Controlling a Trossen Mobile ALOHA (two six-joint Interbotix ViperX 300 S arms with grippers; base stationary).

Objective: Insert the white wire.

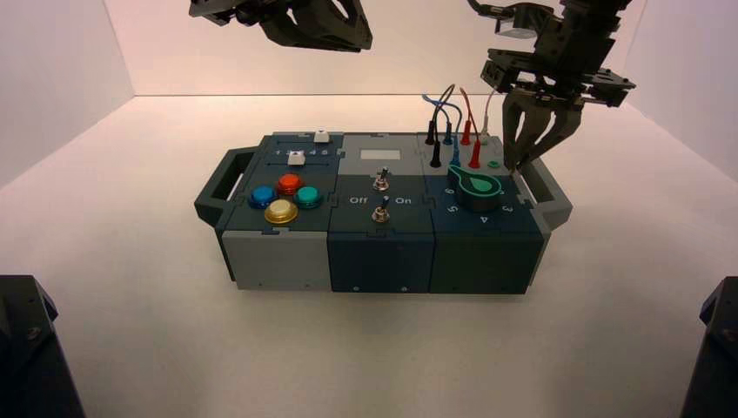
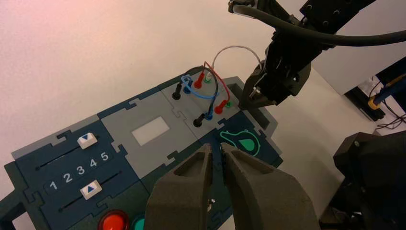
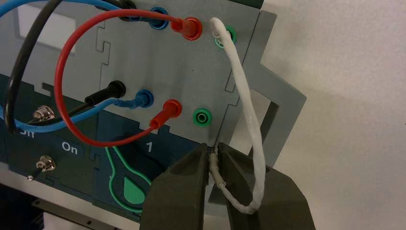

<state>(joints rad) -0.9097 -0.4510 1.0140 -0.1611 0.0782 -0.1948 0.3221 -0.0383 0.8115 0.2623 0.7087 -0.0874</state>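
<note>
The white wire (image 3: pixel 244 100) runs in a loop from a plug in the far green socket (image 3: pixel 221 32) down to its free plug (image 3: pixel 214 165). My right gripper (image 3: pixel 213 155) is shut on that free plug, just beyond the box's grey right edge. The near green socket (image 3: pixel 202 116) stands empty, a little way from the held plug. In the high view the right gripper (image 1: pixel 533 158) hangs over the box's back right corner. The left wrist view shows the wire's arc (image 2: pixel 234 48) rising above the sockets. My left gripper (image 1: pixel 348 39) is parked high above the box, fingers together, holding nothing.
Red (image 3: pixel 72 57), blue (image 3: pixel 57 125) and black (image 3: pixel 21 62) leads sit plugged in beside the green sockets. A green-marked knob (image 1: pixel 474 185) lies in front of them. Toggle switches (image 1: pixel 380 181), round buttons (image 1: pixel 281 211) and sliders (image 1: pixel 297 157) fill the box's middle and left. The box's right handle (image 1: pixel 553 196) sits under the gripper.
</note>
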